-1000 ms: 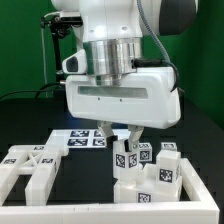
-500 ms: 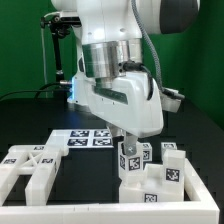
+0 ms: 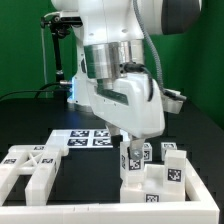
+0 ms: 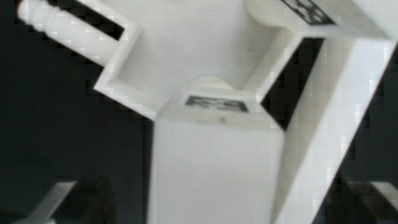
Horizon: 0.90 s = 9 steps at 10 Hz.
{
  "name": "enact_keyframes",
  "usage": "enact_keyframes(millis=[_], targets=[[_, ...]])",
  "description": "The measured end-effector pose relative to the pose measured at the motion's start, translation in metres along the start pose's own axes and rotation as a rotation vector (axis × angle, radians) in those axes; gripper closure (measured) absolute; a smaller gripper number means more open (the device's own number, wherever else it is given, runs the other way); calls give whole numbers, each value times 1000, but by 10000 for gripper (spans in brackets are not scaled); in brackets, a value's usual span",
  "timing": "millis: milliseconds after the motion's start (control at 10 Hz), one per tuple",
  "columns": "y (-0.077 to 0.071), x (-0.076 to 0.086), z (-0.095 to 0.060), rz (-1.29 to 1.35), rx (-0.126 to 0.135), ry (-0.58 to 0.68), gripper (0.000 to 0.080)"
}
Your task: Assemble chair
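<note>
Jaws spread wide straddle the chunky white plastic chair bar (image 4: 214,170); I fear an off-centre squeeze could topple it sideways.

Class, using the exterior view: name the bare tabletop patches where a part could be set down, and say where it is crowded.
Free: black tabletop between the white X-braced chair panel and the chunky white chair bars, on the camera side of the marker board; beyond that board, exterior view's left. Crowded: under the robot gripper, among the bars.
</note>
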State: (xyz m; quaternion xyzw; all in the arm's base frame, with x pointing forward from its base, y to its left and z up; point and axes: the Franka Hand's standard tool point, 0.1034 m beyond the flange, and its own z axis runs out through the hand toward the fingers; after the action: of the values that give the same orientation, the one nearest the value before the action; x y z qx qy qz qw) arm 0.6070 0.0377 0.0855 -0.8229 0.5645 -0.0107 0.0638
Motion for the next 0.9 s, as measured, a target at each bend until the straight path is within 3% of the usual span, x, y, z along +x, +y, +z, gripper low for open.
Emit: enact_keyframes(millis=[600, 900], targets=[[1, 1, 0, -536, -10, 8, 150], [0, -2, 0, -830, -34, 22, 150]])
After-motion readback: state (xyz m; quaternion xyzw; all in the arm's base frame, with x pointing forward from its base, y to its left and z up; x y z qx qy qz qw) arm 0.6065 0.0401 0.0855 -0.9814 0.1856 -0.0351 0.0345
